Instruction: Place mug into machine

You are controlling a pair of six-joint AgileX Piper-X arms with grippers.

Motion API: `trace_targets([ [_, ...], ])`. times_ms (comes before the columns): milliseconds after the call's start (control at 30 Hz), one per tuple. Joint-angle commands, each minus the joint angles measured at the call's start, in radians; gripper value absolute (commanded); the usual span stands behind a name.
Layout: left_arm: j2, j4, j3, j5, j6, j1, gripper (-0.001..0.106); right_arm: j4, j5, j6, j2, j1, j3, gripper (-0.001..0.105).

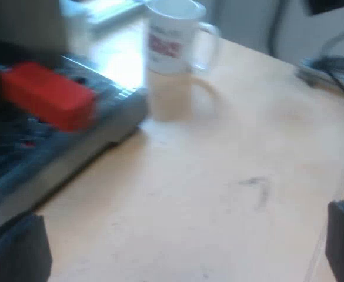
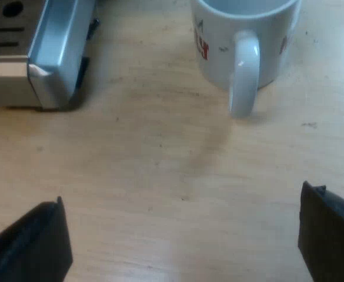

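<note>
Mug point(image 2: 219, 56) upright on table point(image 2: 160, 164), looks empty; left fingers point(image 1: 13, 252) apart, right fingers point(image 2: 330, 235) apart.

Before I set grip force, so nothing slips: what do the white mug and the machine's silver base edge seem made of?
White mug with red print: probably glazed ceramic, glossy, with soft highlights along its handle. Silver base edge of the espresso machine: looks like satin metal, judging by its even grey sheen, though painted plastic cannot be ruled out.
</note>
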State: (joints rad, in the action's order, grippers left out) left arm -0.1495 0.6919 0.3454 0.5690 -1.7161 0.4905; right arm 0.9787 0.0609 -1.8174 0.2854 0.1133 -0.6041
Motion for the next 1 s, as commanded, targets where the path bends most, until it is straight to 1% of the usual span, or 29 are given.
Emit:
trace_targets([
  [33,-0.017,-0.038,-0.003,0.018,-0.002,0.016,0.098,-0.045,0.003,-0.008,0.000,0.001,0.041,0.081],
  [100,-0.037,-0.059,-0.007,0.020,-0.001,0.025,0.098,-0.063,-0.001,-0.008,0.000,0.001,0.073,0.081],
  [133,-0.037,-0.063,-0.008,0.020,-0.001,0.026,0.098,-0.065,-0.002,-0.008,0.000,0.001,0.076,0.081],
  [200,-0.086,-0.084,-0.011,0.020,0.003,0.030,0.098,-0.076,-0.006,-0.008,0.000,0.001,0.086,0.081],
  [267,-0.147,-0.118,-0.011,0.020,0.009,0.030,0.098,-0.111,-0.015,0.000,0.000,0.001,0.118,0.081],
  [300,-0.194,-0.148,-0.011,0.020,0.009,0.030,0.098,-0.198,-0.068,0.000,0.002,0.001,0.178,0.081],
  [333,-0.204,-0.155,-0.011,0.020,0.009,0.030,0.098,-0.223,-0.078,0.000,0.002,0.001,0.188,0.081],
  [367,-0.224,-0.165,-0.011,0.020,0.009,0.030,0.098,-0.277,-0.089,0.000,0.002,0.001,0.218,0.081],
  [500,-0.270,-0.176,-0.011,0.020,0.009,0.030,0.098,-0.372,-0.086,0.010,0.002,0.001,0.273,0.081],
  [533,-0.288,-0.175,-0.011,0.020,0.009,0.030,0.098,-0.473,-0.087,0.019,0.004,0.001,0.327,0.081],
  [600,-0.311,-0.175,-0.011,0.020,0.009,0.030,0.098,-0.597,-0.087,0.019,0.004,0.001,0.392,0.081],
  [633,-0.314,-0.175,-0.011,0.020,0.009,0.030,0.098,-0.628,-0.087,0.019,0.004,0.001,0.403,0.081],
  [700,-0.326,-0.175,-0.011,0.020,0.009,0.030,0.098,-0.724,-0.093,0.019,0.004,0.001,0.459,0.081],
  [733,-0.336,-0.175,-0.011,0.020,0.009,0.030,0.098,-0.739,-0.096,0.019,0.004,0.001,0.463,0.081],
  [800,-0.349,-0.179,-0.011,0.020,0.013,0.030,0.098,-0.813,-0.150,0.019,0.004,0.001,0.516,0.081],
  [867,-0.353,-0.182,-0.011,0.026,0.013,0.030,0.098,-0.868,-0.174,0.019,0.004,0.001,0.551,0.081],
  [967,-0.353,-0.182,-0.011,0.033,0.015,0.030,0.098,-0.979,-0.176,0.019,0.004,0.001,0.600,0.081],
  [1000,-0.353,-0.182,-0.011,0.033,0.015,0.030,0.098,-0.987,-0.176,0.019,0.007,0.001,0.607,0.081],
])
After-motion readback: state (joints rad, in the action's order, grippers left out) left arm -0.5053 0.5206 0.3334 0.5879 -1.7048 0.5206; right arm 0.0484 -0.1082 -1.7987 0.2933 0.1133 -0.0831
